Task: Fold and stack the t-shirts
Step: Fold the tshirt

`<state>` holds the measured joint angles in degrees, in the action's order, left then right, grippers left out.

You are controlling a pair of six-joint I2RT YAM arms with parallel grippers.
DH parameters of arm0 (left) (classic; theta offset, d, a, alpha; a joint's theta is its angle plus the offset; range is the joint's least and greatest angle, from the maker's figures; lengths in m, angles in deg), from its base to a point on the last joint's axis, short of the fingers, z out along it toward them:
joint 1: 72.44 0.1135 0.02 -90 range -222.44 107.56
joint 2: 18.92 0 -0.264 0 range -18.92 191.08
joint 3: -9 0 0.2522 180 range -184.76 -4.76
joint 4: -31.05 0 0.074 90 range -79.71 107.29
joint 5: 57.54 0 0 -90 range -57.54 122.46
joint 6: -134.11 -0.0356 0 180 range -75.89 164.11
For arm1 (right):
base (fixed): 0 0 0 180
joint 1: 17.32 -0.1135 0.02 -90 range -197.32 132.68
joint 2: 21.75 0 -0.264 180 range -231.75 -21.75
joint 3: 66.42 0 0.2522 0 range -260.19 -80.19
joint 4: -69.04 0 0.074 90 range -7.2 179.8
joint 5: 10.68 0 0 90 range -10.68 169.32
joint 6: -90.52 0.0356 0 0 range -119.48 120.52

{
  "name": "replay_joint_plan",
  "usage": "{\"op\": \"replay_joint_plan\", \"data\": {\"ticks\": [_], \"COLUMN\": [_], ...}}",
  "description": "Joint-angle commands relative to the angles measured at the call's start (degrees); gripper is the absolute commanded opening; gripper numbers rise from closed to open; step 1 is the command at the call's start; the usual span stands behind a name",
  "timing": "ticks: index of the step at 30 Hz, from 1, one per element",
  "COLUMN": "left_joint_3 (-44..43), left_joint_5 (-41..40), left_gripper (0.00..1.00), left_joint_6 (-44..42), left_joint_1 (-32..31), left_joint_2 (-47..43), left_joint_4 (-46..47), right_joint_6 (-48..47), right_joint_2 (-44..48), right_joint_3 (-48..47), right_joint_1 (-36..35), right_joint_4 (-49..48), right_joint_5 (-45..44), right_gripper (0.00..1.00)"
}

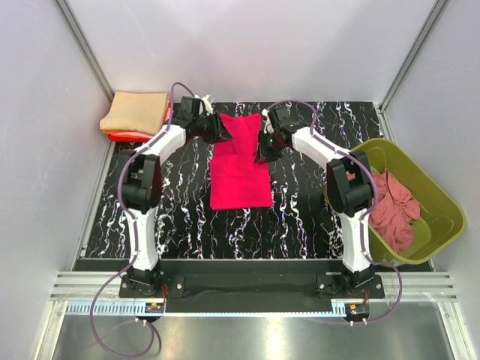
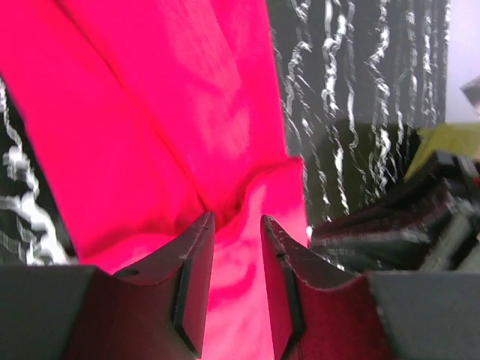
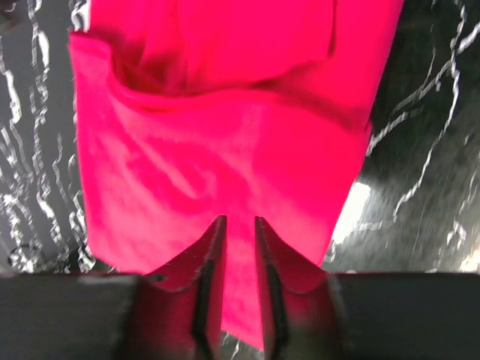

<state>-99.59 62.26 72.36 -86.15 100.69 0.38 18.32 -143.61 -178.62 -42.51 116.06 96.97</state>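
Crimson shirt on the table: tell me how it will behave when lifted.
Probably floppy: the crimson shirt creases and bunches as it lies there. Likely light, being thin cloth lying flat on the table. Any unheld end would probably sag and drag.

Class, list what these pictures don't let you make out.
- Top view: how many shirts the stack holds; its tan top covers the rest.
- Top view: parts of the crimson shirt under the left gripper and right gripper.
- Top view: what lies in the tub beneath the rose shirt.
- Wrist views: the crimson shirt's outline, cut off by frame edges.
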Motion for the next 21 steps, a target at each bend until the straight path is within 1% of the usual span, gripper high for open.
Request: {"op": "replay_joint_plan", "data": {"ticks": [1, 3, 5, 7, 9, 10, 11, 14, 17, 21], "left_joint_3": [-7.02, -10.88, -12.92, -14.86, -14.95, -14.78, -14.6, -14.42, -14.51, -15.03], "left_joint_5": [3.16, 3.07, 2.89, 3.24, 2.9, 1.41, 0.44, -0.8, -1.24, -0.8], "left_gripper": [0.35, 0.35, 0.35, 0.35, 0.35, 0.35, 0.35, 0.35, 0.35, 0.35], "left_joint_6": [-0.56, -0.39, -0.21, 0.14, 0.31, 0.14, 0.05, -0.56, -0.83, -0.3], "left_joint_1": [1.41, 1.94, 2.73, 3.25, 3.43, 3.43, 3.52, 3.7, 3.87, 3.96], "left_joint_2": [6.76, 9.4, 12.83, 15.29, 16.35, 16.53, 16.7, 17.41, 17.85, 17.5], "left_joint_4": [-0.06, -0.23, -0.23, -0.41, -0.58, -0.58, -1.11, -1.37, -1.64, -1.73], "right_joint_6": [-1.89, -2.94, -4.26, -4.53, -3.31, -2.26, 0.19, 2.23, 2.85, 2.94], "right_joint_2": [-3.2, -4.87, -7.06, -8.56, -10.23, -10.5, -11.02, -11.47, -11.12, -10.24], "right_joint_3": [-5.79, -6.86, -8.88, -10.28, -10.46, -9.68, -9.24, -7.04, -5.46, -5.36], "right_joint_1": [0.32, 1.37, 1.81, 1.81, 2.25, 2.69, 3.21, 4.62, 4.62, 4.62], "right_joint_4": [2.16, 2.25, 2.17, 2.34, 2.78, 2.69, 2.69, 2.43, 1.9, 1.55], "right_joint_5": [-1.29, -1.66, 0.79, 1.33, -2.77, -5.06, -8.56, -12.63, -14.31, -13.09], "right_gripper": [0.3, 0.33, 0.33, 0.33, 0.27, 0.25, 0.24, 0.22, 0.21, 0.21]}}
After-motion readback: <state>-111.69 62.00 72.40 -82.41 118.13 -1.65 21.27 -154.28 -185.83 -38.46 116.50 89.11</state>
